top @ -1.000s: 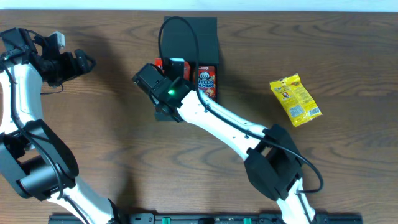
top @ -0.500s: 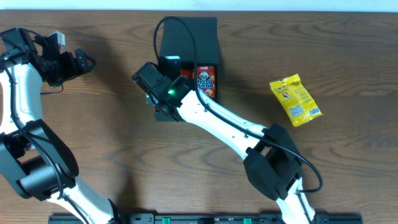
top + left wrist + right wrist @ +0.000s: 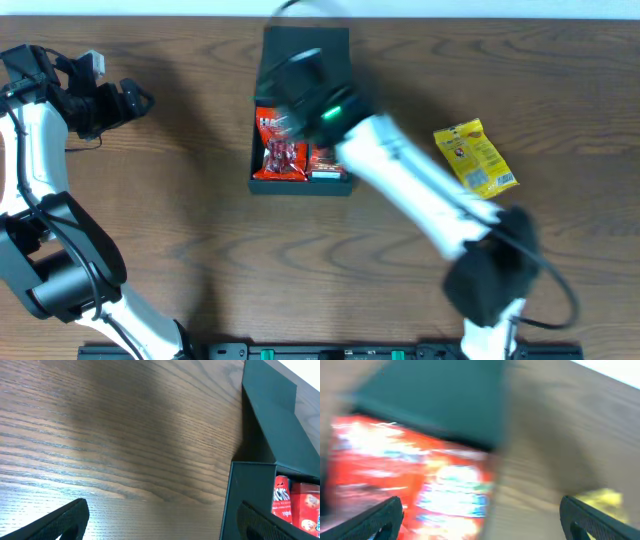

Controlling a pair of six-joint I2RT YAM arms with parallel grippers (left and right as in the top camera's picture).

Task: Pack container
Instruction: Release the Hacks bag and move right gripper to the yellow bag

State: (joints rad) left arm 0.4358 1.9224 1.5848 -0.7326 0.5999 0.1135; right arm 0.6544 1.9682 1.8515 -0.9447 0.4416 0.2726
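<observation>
Two grippers stand with jaws apart and hold nothing: the right gripper (image 3: pixel 480 515) hangs over the box, its outline blurred overhead, and the left gripper (image 3: pixel 162 520) waits well apart at 9 o'clock.

Risks, near to far. The white right arm (image 3: pixel 420 190) slants across the table from 5 o'clock and passes over the box's 3 o'clock wall. A low path would probably clip that wall and drag the light cardboard. The crinkled yellow snack packet (image 3: pixel 475 160) lies flat on the table at 3 o'clock, not yet packed. A shallow pinch on its slick film may slip. The matte dark grey-green shallow cardboard container (image 3: pixel 300 187) sits at the table's centre, toward the far edge. Inside it, two red snack packets (image 3: pixel 283 150) lie side by side and fill most of the floor, so a third may ride up on them and foul the lid. The attached flap lid (image 3: pixel 335 50) lies open at 12 o'clock, where a passing wrist could catch it.

Room. The brown wood-grain table (image 3: pixel 180 220) is bare at 6 o'clock and at 9 o'clock. At 3 o'clock a narrower lane separates the box from the yellow packet. At 12 o'clock the flap reaches nearly to the far table edge, leaving little margin.
</observation>
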